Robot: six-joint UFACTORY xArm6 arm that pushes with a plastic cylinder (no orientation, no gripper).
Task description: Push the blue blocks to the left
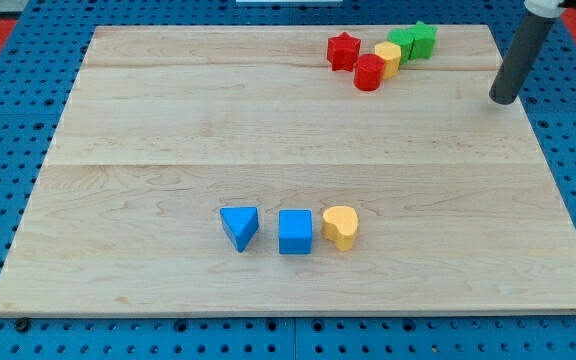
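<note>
A blue triangular block (239, 226) and a blue cube (295, 232) lie side by side on the wooden board (168, 130), below its centre. A yellow heart-shaped block (340, 227) sits right of the cube, touching or nearly touching it. My tip (504, 100) is at the end of the dark rod near the board's upper right edge, far up and to the right of both blue blocks.
A cluster sits near the view's top: a red star (343, 50), a red cylinder (369, 72), a yellow block (388, 58), a green block (402, 42) and a green star (423, 38). Blue pegboard (8, 120) surrounds the board.
</note>
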